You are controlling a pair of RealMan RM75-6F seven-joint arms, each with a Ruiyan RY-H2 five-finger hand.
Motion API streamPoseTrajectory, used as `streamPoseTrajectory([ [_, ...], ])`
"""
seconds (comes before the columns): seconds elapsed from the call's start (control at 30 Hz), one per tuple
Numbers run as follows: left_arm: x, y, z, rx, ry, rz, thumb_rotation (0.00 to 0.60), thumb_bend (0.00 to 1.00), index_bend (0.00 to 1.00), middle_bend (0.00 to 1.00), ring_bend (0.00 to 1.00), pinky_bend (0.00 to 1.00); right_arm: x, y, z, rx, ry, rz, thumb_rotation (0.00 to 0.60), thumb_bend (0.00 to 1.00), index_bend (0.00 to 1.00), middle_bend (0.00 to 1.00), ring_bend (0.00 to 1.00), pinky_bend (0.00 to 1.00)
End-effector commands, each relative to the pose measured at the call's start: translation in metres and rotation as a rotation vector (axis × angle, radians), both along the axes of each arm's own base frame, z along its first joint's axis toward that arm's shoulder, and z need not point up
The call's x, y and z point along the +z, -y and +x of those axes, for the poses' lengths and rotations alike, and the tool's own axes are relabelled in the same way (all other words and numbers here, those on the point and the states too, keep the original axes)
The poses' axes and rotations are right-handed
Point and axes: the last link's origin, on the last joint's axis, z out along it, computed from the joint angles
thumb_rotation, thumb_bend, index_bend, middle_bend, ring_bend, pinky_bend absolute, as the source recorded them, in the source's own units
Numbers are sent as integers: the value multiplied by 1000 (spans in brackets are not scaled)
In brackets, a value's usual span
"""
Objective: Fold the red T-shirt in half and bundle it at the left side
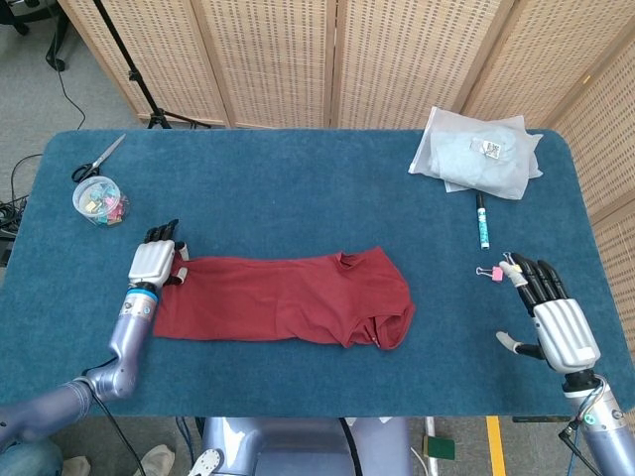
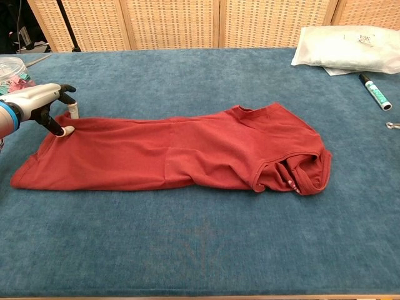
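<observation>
The red T-shirt [image 1: 283,297] lies flat and long across the middle of the blue table, its collar and bunched sleeve at the right end [image 2: 294,169]. My left hand [image 1: 152,262] is down at the shirt's far left corner with its fingers closing. In the chest view a fingertip [image 2: 65,130] of that left hand [image 2: 34,103] touches the corner of the cloth, and nothing is lifted. My right hand [image 1: 558,322] hovers open above the table near the front right edge, far from the shirt. The chest view does not show it.
A jar of coloured clips [image 1: 99,201] and scissors [image 1: 96,159] sit at the far left. A white plastic bag [image 1: 478,152] and a marker [image 1: 481,220] lie at the back right. A pink binder clip [image 1: 493,272] lies just beyond my right fingertips.
</observation>
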Motion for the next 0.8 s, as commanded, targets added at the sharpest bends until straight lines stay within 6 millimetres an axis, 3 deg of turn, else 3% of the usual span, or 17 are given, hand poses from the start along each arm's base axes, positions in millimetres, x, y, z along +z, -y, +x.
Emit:
streamPoseTrajectory([
  [0.03,1,1,0,-7,-8,5,600,679,743,0,0,0,0,0,0,0,0,0,600,0,0,0,0,0],
  [0.57,22,-3,-14,-8,-115,26,600,738,801,0,0,0,0,0,0,2,1,3,600,0,0,0,0,0],
  [0.8,46,-3,-32,5,-198,45,600,739,803,0,0,0,0,-1,1,3,3,2,600,0,0,0,0,0],
])
